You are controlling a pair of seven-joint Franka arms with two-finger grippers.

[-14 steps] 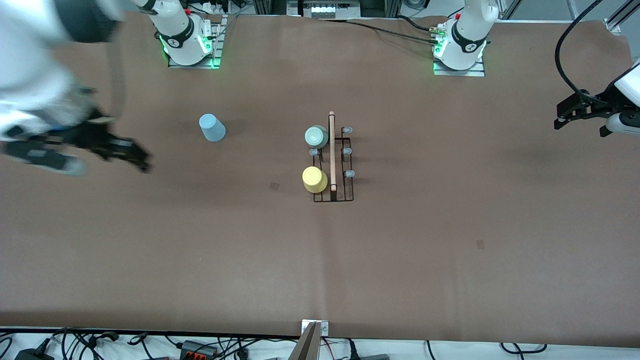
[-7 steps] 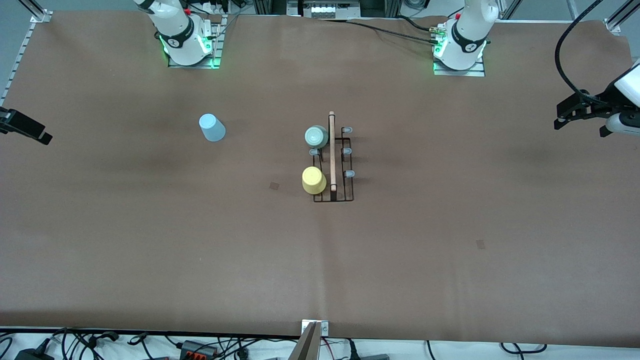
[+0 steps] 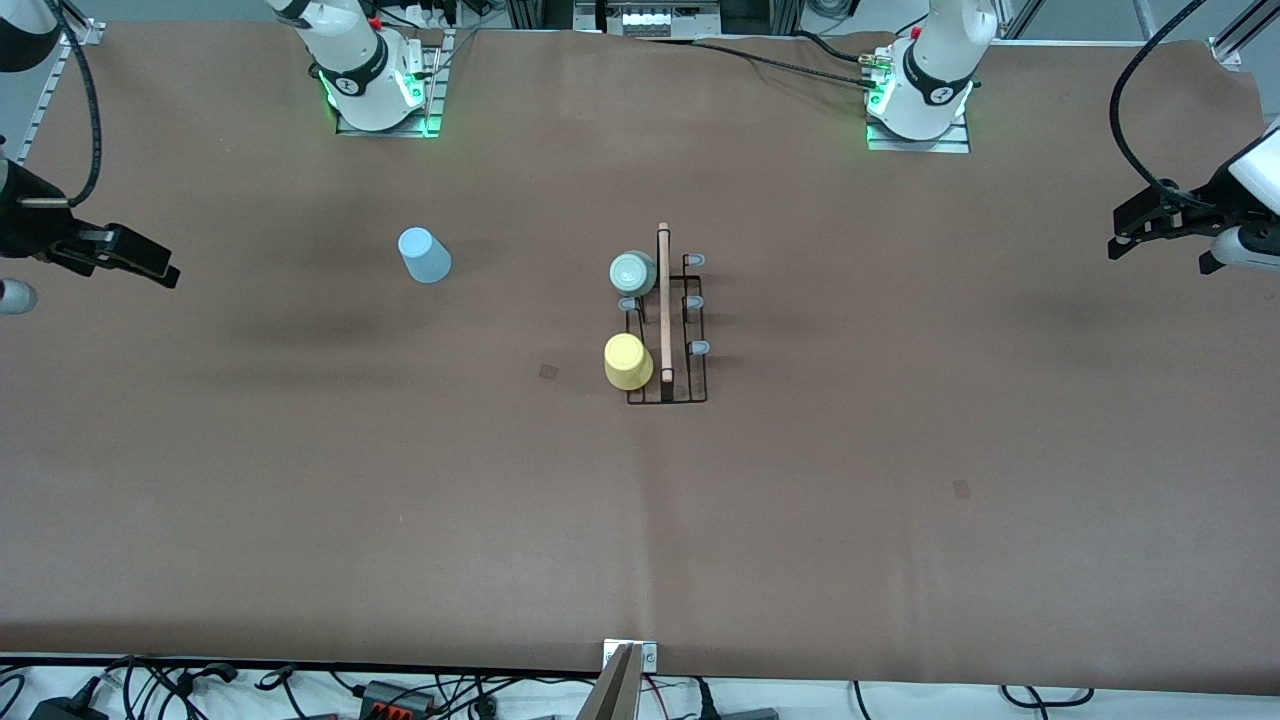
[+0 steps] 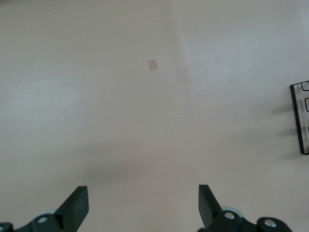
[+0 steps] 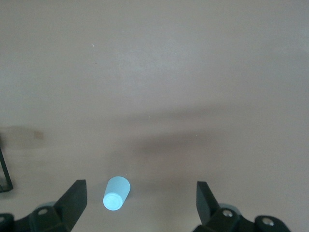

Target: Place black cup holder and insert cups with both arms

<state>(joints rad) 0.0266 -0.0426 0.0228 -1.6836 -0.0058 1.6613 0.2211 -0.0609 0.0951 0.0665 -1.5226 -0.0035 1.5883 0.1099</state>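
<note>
Since the thin black wire cup holder (image 3: 667, 330) with its light wooden rod handle is already set down mid-table, and the pale green plastic cup (image 3: 632, 272) and yellow plastic cup (image 3: 628, 361) are seated inverted on its pegs on the side toward the right arm's end, the placing step is judged complete. One cup remains: the light blue tapered plastic cup (image 3: 424, 255) is found standing alone on the brown table (image 3: 900, 500), well apart from the holder, toward the right arm's end.

The right gripper (image 3: 150, 268) is held over the table's edge at that end, fingers spread apart and empty (the blue cup is framed between them in its wrist view). The left gripper (image 4: 143, 205) waits over the opposite edge, likewise parted and empty.

A reach to the blue cup is called for next. Four pegs are seen free, and open table surrounds the cup.
</note>
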